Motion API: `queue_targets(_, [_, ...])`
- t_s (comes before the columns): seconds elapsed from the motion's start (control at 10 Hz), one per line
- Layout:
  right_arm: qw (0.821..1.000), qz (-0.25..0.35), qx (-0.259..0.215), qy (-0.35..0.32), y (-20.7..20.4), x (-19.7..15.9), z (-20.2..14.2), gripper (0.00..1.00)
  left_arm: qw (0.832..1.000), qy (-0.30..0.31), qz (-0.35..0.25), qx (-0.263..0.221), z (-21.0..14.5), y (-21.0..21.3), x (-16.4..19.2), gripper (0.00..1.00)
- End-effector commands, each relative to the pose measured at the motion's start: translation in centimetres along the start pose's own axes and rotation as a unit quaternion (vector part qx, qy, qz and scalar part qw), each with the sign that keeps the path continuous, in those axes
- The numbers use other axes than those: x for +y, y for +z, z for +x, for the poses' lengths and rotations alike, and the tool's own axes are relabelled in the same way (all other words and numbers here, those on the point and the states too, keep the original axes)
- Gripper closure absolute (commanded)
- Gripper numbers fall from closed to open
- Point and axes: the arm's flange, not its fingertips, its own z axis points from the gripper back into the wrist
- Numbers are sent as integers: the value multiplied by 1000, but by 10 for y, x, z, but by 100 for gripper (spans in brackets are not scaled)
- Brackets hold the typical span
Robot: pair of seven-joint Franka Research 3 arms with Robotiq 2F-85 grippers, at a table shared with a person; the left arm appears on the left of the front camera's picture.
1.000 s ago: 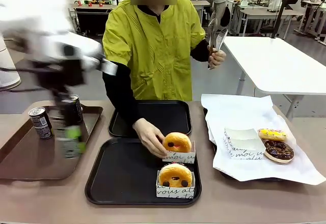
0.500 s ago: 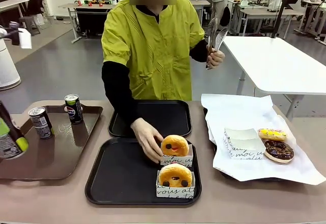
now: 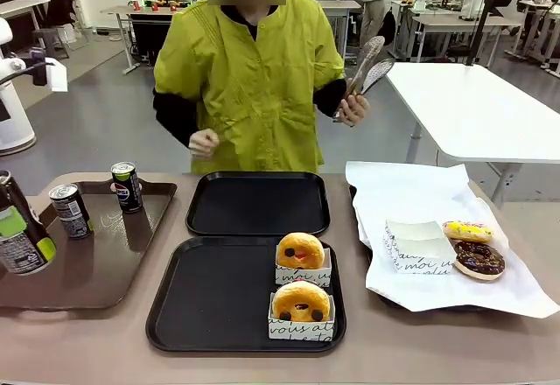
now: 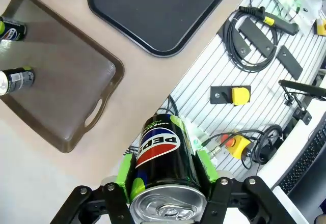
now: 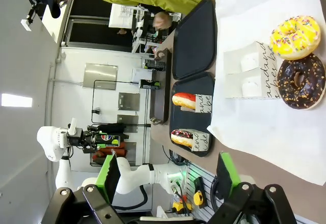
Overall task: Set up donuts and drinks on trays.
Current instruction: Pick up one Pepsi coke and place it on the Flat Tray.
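Note that the left gripper (image 4: 164, 165) is clamped on a dark can (image 4: 162, 145), green pads against its sides, held in the air near the brown tray (image 3: 105, 267). Two more cans (image 3: 70, 211) stand upright at that tray's far end. The right gripper (image 5: 168, 175) stands wide with nothing between its pads. Both donuts (image 3: 300, 250) sit in paper holders at the right side of the near black tray (image 3: 210, 297); the far black tray (image 3: 258, 203) lies just behind it
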Motion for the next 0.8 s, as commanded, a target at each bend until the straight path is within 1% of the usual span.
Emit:
queue_targets(0.0, [1000,7,-3,7,0,0,1,0,1000,2,-1,1,3,-2,2,41])
queue_targets(0.3, [1000,7,-3,7,0,0,1,0,1000,-8,9,4,76,-38,-8,41])
queue_targets(0.6, [1000,7,-3,7,0,0,1,0,999,1,25,35,141,-82,-19,41])
queue_targets(0.7, [1000,7,-3,7,0,0,1,0,999,6,24,41,155,-102,-21,41])
